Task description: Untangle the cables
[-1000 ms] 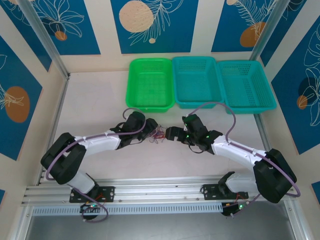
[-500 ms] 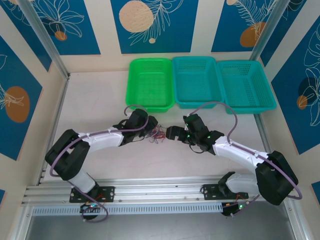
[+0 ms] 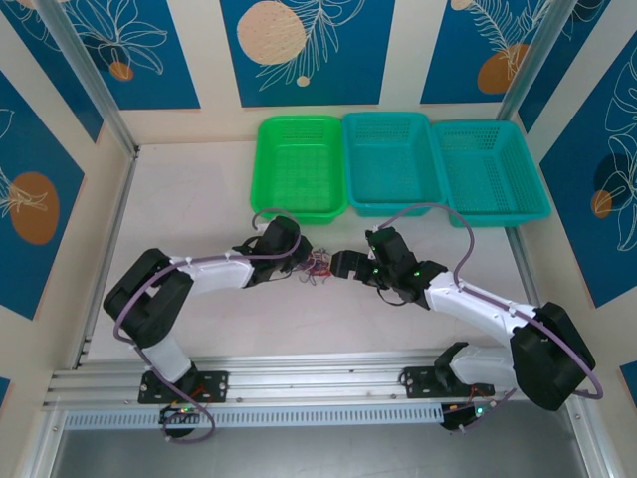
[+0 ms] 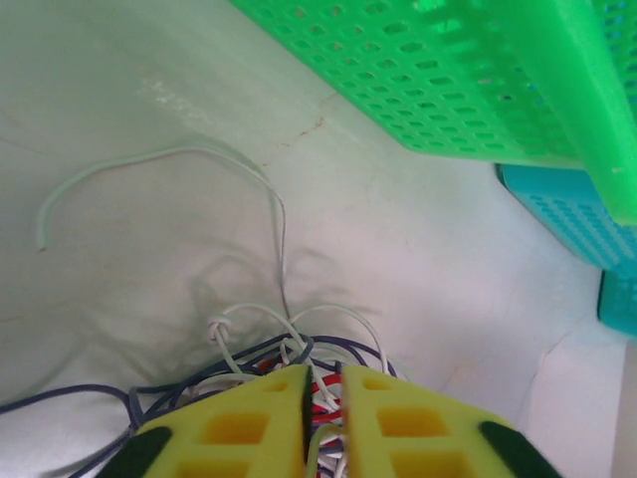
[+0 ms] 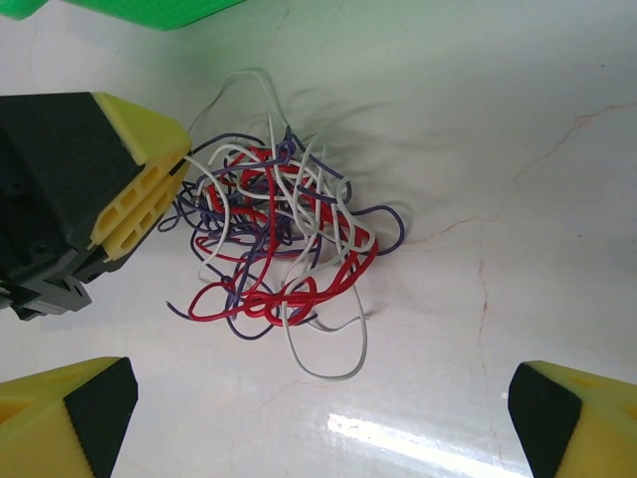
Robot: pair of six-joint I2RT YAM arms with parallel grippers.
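On the table (image 5: 498, 149), red-purple-white cables (image 5: 274, 244) tangle; left gripper (image 4: 321, 393) pinches them, right gripper (image 5: 318, 413) wide.

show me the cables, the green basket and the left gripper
cables (image 5: 274, 244), right wrist view, middle of the tangle
green basket (image 3: 299, 164), top external view, bare mesh floor
left gripper (image 4: 321, 376), left wrist view, between its yellow fingertips

White arms (image 3: 214, 271) with black joints (image 3: 149, 304), lilac cables (image 3: 438, 207) looping alongside — fingers (image 4: 249, 428) blocky, yellow and black.
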